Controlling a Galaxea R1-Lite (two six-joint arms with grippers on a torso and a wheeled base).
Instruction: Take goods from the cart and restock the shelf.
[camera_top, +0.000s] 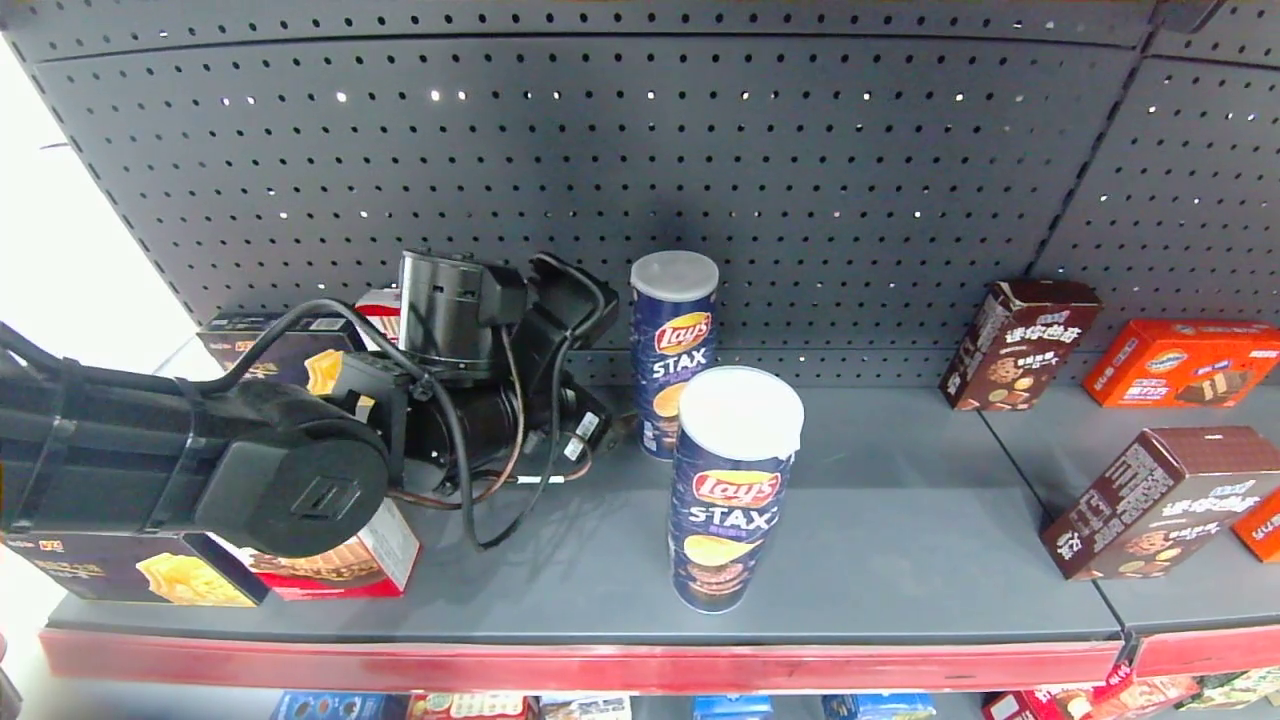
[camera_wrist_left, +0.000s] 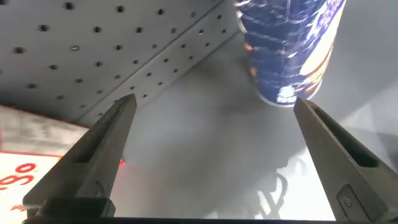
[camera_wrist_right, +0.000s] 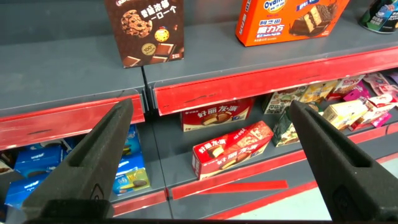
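left gripper (camera_wrist_left: 214, 102) wide, empty, just left of far can (camera_top: 673, 350) | right gripper (camera_wrist_right: 210, 104) wide, empty | judged: withdraw straight left; don't nudge far can; near can (camera_top: 733, 490) looks tippy

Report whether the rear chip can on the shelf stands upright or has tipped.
Upright: the rear chip can stands on its base on the shelf, lid on top.

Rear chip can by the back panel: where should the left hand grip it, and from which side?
Probably its mid-body, from the robot's left, where the open left hand faces it. The rear can stands upright and round; the front can crowds its front.
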